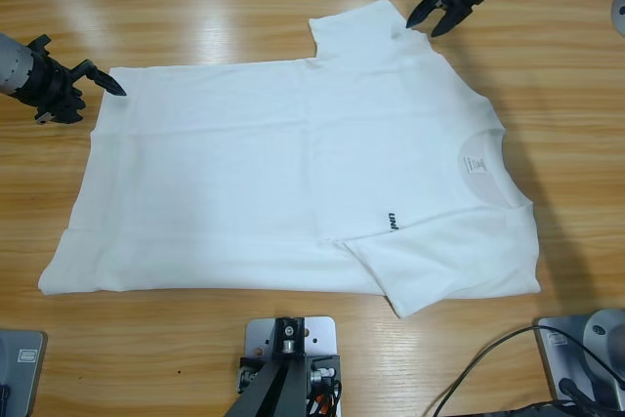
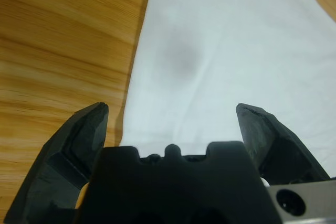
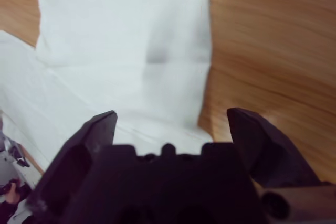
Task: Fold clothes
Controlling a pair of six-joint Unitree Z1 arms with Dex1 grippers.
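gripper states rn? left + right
Left gripper: open, holding nothing, over the T-shirt at its edge.
Right gripper: open, holding nothing, above the sleeve.

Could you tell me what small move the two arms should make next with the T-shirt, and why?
Probably lower both open grippers onto the cloth and close. The left gripper sits at the hem corner of the white T-shirt, the right gripper at the far sleeve, and neither grips cloth yet. The near sleeve is already folded in.

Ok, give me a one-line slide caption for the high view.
White T-shirt spread flat on the wooden table, one open gripper at its hem corner, another open gripper over a sleeve.
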